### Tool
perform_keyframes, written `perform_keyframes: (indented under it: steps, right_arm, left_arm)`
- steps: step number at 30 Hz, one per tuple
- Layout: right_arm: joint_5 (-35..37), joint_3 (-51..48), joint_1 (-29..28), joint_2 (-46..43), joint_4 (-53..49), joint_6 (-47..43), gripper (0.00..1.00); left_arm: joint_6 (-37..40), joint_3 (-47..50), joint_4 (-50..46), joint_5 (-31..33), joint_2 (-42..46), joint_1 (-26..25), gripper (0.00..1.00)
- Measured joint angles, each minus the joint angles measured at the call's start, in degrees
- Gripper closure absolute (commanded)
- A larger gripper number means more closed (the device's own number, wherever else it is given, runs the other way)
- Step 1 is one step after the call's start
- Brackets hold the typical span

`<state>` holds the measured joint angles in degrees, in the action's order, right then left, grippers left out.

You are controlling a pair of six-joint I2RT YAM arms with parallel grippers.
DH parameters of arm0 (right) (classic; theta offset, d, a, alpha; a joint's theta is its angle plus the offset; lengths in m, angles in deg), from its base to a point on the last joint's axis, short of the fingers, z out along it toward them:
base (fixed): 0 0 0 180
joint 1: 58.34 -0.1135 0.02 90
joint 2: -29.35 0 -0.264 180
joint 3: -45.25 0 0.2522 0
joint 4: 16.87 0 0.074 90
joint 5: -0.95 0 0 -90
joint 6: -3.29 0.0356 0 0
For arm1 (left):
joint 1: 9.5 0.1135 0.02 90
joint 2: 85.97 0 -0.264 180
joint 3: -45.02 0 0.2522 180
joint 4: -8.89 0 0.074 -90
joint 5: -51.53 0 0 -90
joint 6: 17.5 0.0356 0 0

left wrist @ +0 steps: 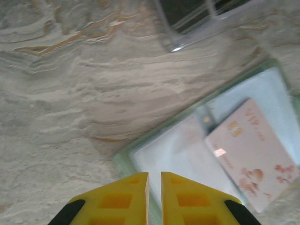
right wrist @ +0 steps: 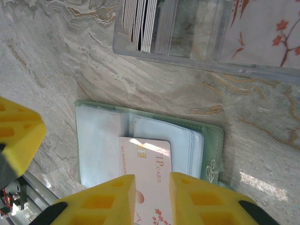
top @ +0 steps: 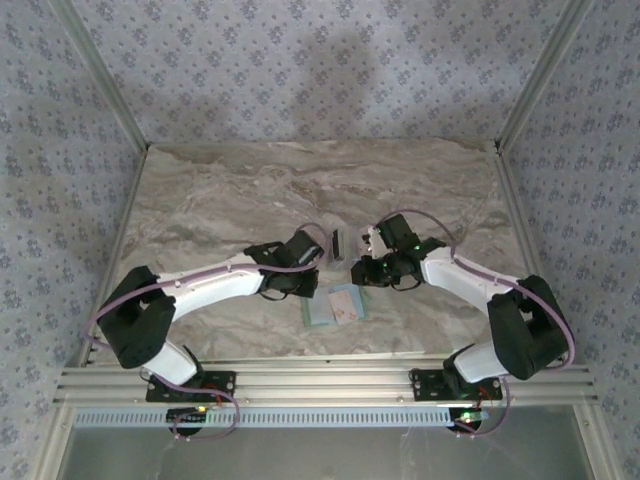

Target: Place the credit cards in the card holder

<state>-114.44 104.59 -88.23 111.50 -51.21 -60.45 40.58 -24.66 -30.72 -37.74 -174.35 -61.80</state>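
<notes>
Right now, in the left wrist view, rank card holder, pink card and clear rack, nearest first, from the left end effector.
1. card holder, directly ahead of the left end effector.
2. pink card, to the right, on the holder.
3. clear rack, far top.

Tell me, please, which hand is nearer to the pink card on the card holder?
Right. The right hand is directly over the pink card; the left hand is over a bare part of the card holder, beside the card.
</notes>
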Motion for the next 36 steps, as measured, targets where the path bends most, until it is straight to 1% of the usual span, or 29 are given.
perform_keyframes:
  steps: [6, 12, 17, 20, 25, 31, 36]
  right_arm:
    - [-1.1, -2.1, 0.0, 2.0, 1.9, 0.9, 0.68]
    - [-2.1, -5.0, 0.0, 2.5, 3.8, 2.5, 0.69]
    - [-2.7, -6.3, 0.0, 2.6, 5.2, 3.3, 0.69]
    - [-3.0, -6.5, 0.0, 2.7, 5.2, 3.4, 0.67]
    - [-3.3, -6.6, -0.3, 2.3, 5.2, 3.9, 0.61]
    - [-3.5, -6.8, -2.0, 0.8, 4.5, 4.2, 0.59]
    - [-3.0, -7.1, -2.4, 0.8, 4.3, 4.3, 0.6]
  left_arm:
    - [-0.1, -3.5, 4.2, -8.8, -5.0, -1.9, 0.9]
    - [-0.2, -5.0, 6.9, -12.9, -10.9, -2.1, 0.92]
    - [-0.3, -5.1, 7.6, -13.4, -14.5, -2.1, 0.92]
    - [-0.4, -5.1, 8.6, -13.7, -16.0, -2.1, 0.93]
    - [-0.9, -5.0, 9.2, -13.6, -16.2, -2.1, 0.93]
    - [-1.9, -4.2, 10.5, -13.6, -16.2, -2.1, 0.93]
    - [-2.4, -3.4, 12.3, -14.5, -16.1, -1.8, 0.93]
